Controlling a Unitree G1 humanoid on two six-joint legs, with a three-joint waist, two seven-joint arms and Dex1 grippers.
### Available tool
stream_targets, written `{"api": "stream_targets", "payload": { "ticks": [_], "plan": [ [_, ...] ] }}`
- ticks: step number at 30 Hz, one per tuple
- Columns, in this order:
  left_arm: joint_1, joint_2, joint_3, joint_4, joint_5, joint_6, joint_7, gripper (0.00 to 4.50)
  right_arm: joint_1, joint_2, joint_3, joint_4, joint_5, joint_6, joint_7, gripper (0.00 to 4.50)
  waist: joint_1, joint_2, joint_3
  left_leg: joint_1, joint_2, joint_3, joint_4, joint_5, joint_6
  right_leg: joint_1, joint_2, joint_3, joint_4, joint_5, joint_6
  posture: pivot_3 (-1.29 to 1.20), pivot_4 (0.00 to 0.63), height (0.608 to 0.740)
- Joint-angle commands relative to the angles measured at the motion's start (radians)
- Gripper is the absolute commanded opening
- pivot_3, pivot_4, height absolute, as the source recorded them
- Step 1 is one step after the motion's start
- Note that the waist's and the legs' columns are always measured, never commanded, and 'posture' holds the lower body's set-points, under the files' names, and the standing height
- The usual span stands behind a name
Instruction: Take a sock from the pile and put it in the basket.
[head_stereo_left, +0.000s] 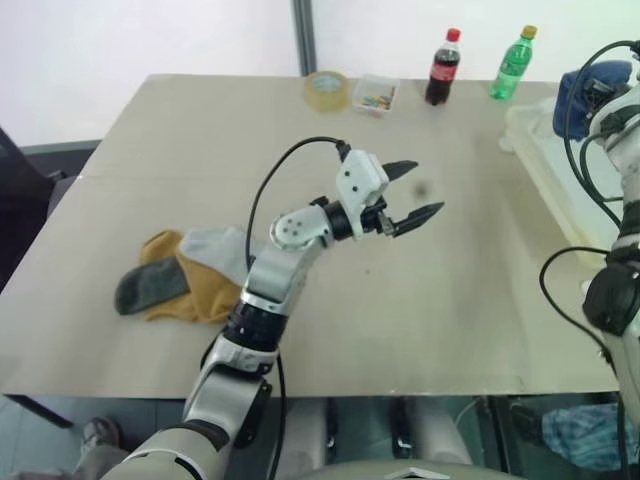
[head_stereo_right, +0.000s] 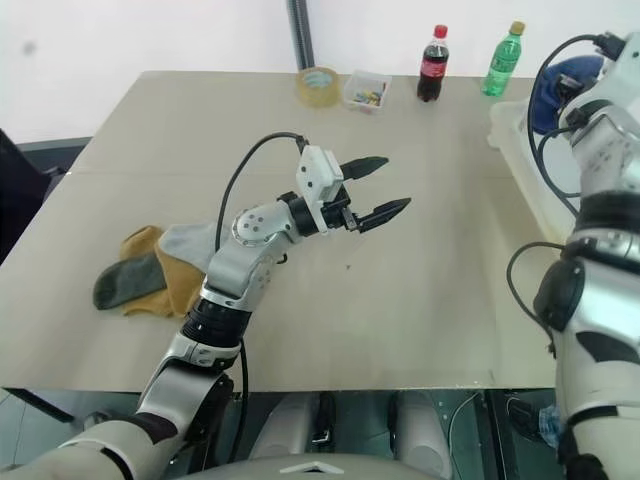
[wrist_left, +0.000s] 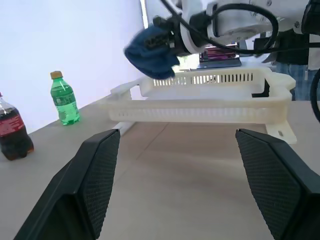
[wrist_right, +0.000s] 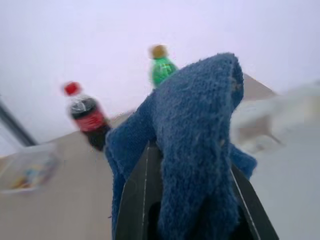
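Holding a blue sock (wrist_right: 195, 145) clamped between its black fingers, my right gripper (wrist_right: 192, 200) sat raised at the right edge of the table (head_stereo_left: 400, 300), above the far end of the cream basket (wrist_left: 210, 100). From the left wrist view I saw the sock dangling in a bunch over the basket's latticed rim, not yet inside it. In the head views the sock showed as a blue lump (head_stereo_left: 580, 90) at the far right, with black cables looping around it.

My left gripper (head_stereo_left: 408, 198) hung over the middle of the table, pointing toward the basket, its two fingers spread wide with nothing between them.

What remained of the pile (head_stereo_left: 185, 275) lay at the left side of the table, behind my left forearm: a mustard yellow sock with a dark grey-green one on it and a light grey one beside it, all touching.

Along the far edge I saw a roll of tape (head_stereo_left: 327, 90), a small clear box (head_stereo_left: 376, 95) holding small colourful bits, a cola bottle (head_stereo_left: 443, 68) and a green bottle (head_stereo_left: 513, 63), well apart from the pile.
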Motion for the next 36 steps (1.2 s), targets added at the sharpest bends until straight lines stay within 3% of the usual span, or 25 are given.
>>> {"api": "stream_targets", "payload": {
  "ticks": [1,8,11,14,15,18,22,28,32,36],
  "plan": [
    [-0.026,-0.023,-0.003,-0.009,0.013,-0.036,0.025,3.94,-0.045,-0.032,-0.029,0.150,-0.012,-0.090,0.023,1.08,-0.006,0.000,0.000,0.000,0.000,0.001,-0.001,0.000,0.000,0.000,0.000,0.001,0.000,0.000,0.000,0.00,0.150,0.740],
    [-0.003,-0.042,0.019,-0.009,0.016,-0.054,0.056,3.94,-0.017,-0.073,-0.037,0.171,-0.026,-0.115,0.035,3.93,-0.010,0.002,0.001,0.000,0.001,0.003,-0.003,0.000,0.000,-0.006,0.000,0.007,0.002,0.001,0.001,0.00,0.150,0.740],
    [-0.008,-0.024,0.058,0.004,0.015,-0.057,0.082,3.94,0.035,-0.097,-0.007,0.070,-0.042,-0.125,0.104,3.93,-0.008,0.002,0.001,0.000,0.001,0.003,-0.003,0.000,0.000,-0.006,0.000,0.007,0.002,0.001,0.002,0.00,0.150,0.740],
    [-0.062,0.035,0.150,0.093,0.026,-0.076,0.140,3.94,0.285,-0.077,0.037,-0.443,0.029,0.000,0.244,3.93,-0.008,0.002,0.001,0.000,0.001,0.003,-0.003,0.000,0.000,-0.006,0.000,0.008,0.002,0.001,0.002,0.00,0.150,0.740],
    [-0.077,0.060,0.173,0.120,0.022,-0.072,0.141,3.94,0.380,-0.075,0.045,-0.637,0.073,0.072,0.277,4.49,-0.010,0.002,0.001,0.000,0.002,0.002,-0.003,0.000,0.000,-0.006,0.000,0.008,0.002,0.001,0.002,0.00,0.150,0.740],
    [-0.069,0.159,0.228,0.111,-0.056,-0.007,0.044,3.94,0.657,-0.069,0.068,-1.194,0.234,0.272,0.310,4.49,-0.015,0.003,0.001,-0.001,0.004,0.001,-0.003,0.001,-0.001,-0.009,0.001,0.009,0.004,0.001,0.002,0.00,0.150,0.740],
    [0.053,0.330,0.299,-0.039,-0.190,0.174,-0.091,3.94,0.966,-0.125,0.054,-1.642,0.389,0.423,0.377,4.49,-0.014,0.004,0.001,0.000,0.005,0.000,-0.005,0.001,-0.002,-0.010,0.002,0.011,0.004,0.001,0.002,0.00,0.150,0.740],
    [0.373,0.589,0.493,-0.285,-0.326,0.387,-0.158,3.94,1.400,-0.219,-0.012,-1.859,0.303,0.399,0.490,4.49,-0.008,-0.003,0.001,0.002,0.003,-0.001,-0.001,0.000,-0.002,-0.005,0.000,0.010,0.003,0.001,0.003,0.00,0.150,0.740],
    [0.664,0.679,0.682,-0.402,-0.388,0.461,-0.203,3.94,1.517,-0.216,-0.063,-1.875,0.281,0.373,0.526,4.49,-0.011,-0.003,0.001,0.003,0.004,-0.001,0.002,-0.002,0.002,-0.005,-0.002,0.010,0.004,-0.002,0.004,0.00,0.150,0.740],
    [0.960,0.698,0.864,-0.465,-0.407,0.466,-0.309,3.94,1.549,-0.225,-0.063,-1.831,0.249,0.348,0.567,4.49,-0.008,-0.005,-0.001,0.006,0.006,-0.002,0.003,-0.005,-0.003,-0.004,-0.002,0.008,0.004,-0.003,0.003,0.00,0.150,0.740]
  ]
}}
